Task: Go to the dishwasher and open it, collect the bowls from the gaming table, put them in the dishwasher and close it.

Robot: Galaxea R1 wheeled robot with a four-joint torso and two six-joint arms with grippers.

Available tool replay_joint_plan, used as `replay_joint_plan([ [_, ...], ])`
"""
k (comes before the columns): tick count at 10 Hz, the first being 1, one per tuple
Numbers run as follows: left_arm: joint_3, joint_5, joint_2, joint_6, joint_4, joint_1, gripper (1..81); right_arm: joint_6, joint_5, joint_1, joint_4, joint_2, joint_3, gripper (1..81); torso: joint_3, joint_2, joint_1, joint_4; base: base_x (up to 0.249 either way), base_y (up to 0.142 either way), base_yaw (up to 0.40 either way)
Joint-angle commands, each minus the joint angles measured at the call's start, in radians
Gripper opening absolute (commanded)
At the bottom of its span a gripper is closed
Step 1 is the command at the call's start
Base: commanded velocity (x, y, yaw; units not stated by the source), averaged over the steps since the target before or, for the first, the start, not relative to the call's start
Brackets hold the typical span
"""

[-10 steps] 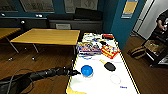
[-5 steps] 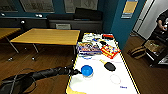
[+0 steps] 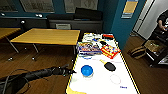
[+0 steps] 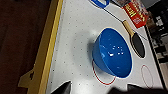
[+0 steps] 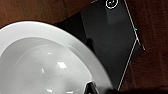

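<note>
A: Left hand (image 3: 71, 72)?
B: At the surface's (image 3: 100, 86) yellow edge, near the blue bowl (image 3: 87, 70); grip unreadable.
A: The bowl?
B: Upright on the surface, beside a black paddle (image 3: 109, 66).
A: Right hand?
B: Cannot tell; a white bowl (image 5: 47, 65) sits close by its camera.

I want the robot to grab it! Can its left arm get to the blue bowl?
Probably yes. The left tool sits at the table's yellow edge, level with the blue bowl, with bare white tabletop between them.
</note>
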Motion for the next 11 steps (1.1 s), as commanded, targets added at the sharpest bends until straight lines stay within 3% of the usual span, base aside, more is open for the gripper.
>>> replay_joint_plan([
  [1, 0.018, 0.019, 0.015, -0.003, -0.013, -0.155, 81.1, -0.001, -0.048, 0.020, -0.021, -0.027, 0.024, 1.0, 0.000, 0.000, 0.000, 0.000, 0.000, 0.000, 0.000],
  [2, 0.016, 0.019, 0.032, -0.003, -0.012, -0.153, 81.1, -0.001, -0.048, 0.018, -0.021, -0.025, 0.023, 1.0, -0.040, 0.000, 0.000, 0.000, 0.000, 0.000, 0.000],
  [3, 0.016, 0.019, 0.047, -0.005, -0.010, -0.152, 81.1, -0.001, -0.048, 0.018, -0.021, -0.027, 0.024, 1.0, -0.126, 0.000, 0.000, 0.000, 0.000, 0.000, 0.000],
  [4, 0.016, 0.019, 0.052, -0.005, -0.012, -0.152, 81.1, -0.003, -0.048, 0.018, -0.021, -0.027, 0.024, 1.0, -0.078, 0.000, 0.000, 0.000, 0.000, 0.000, 0.000],
  [7, 0.009, 0.017, 0.044, -0.006, -0.016, -0.152, 81.1, -0.003, -0.048, 0.020, -0.021, -0.026, 0.023, 1.0, -0.151, 0.000, 0.000, 0.000, 0.000, 0.000, 0.000],
  [8, 0.003, 0.014, 0.036, -0.006, -0.016, -0.152, 81.1, -0.003, -0.048, 0.021, -0.021, -0.027, 0.023, 1.0, -0.112, 0.000, 0.000, 0.000, 0.000, 0.000, 0.000],
  [11, -0.017, 0.013, -0.019, -0.008, -0.022, -0.153, 81.1, -0.003, -0.049, 0.024, -0.022, -0.022, 0.023, 1.0, -0.139, 0.001, 0.001, 0.000, 0.000, 0.000, 0.000],
])
